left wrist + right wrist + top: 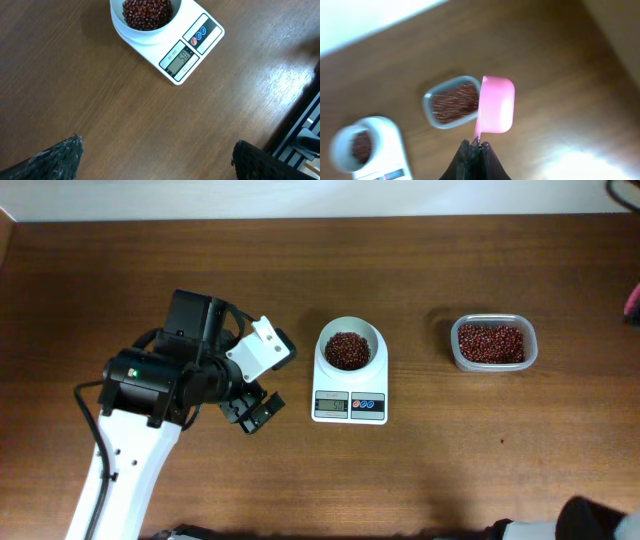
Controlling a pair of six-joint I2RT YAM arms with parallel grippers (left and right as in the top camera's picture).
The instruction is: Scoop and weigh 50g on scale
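Observation:
The white scale (349, 385) stands mid-table with its round bowl (347, 348) holding a heap of red-brown beans (147, 12). Its display (180, 58) seems to read 50. My left gripper (252, 412) hovers over bare wood just left of the scale, open wide with nothing between its fingertips (55, 160). My right gripper (476, 146) is shut on the thin handle of a pink scoop (496, 104), held up high above the table's right side. Whether the scoop holds beans cannot be told. Below the scoop I see the tub of beans.
A clear rectangular tub (493, 343) of the same beans sits to the right of the scale, and it also shows in the right wrist view as the tub (451, 101). A pink sliver (633, 302) shows at the right edge. The table's front edge shows in the left wrist view.

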